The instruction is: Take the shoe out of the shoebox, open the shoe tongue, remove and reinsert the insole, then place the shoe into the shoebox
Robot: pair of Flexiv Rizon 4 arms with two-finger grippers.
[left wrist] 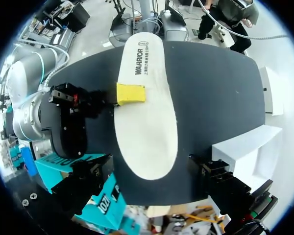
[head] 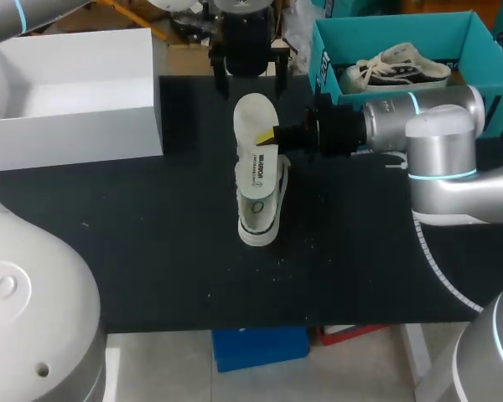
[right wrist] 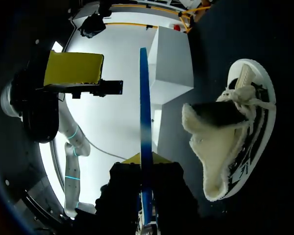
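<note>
My right gripper (head: 272,136) is shut on a white insole (head: 255,138), its yellow tip (left wrist: 131,93) pressed on the insole's (left wrist: 147,112) top face. The insole hangs over a white shoe (head: 261,209) standing on the black table. In the right wrist view the insole (right wrist: 144,112) shows edge-on between my own fingers (right wrist: 146,159), and the shoe (right wrist: 235,142) lies beside them. My left gripper (head: 251,84) stands open at the insole's far end. Its black fingers (left wrist: 93,174) flank the insole's broad end without touching. Its yellow fingertip (right wrist: 73,68) shows ahead of the right gripper.
A teal shoebox (head: 327,38) at the back right holds a second shoe (head: 402,67). A white open box (head: 67,92) stands at the back left, seen also as the white box (right wrist: 171,63) in the right wrist view. Blue and red things lie under the table's front edge.
</note>
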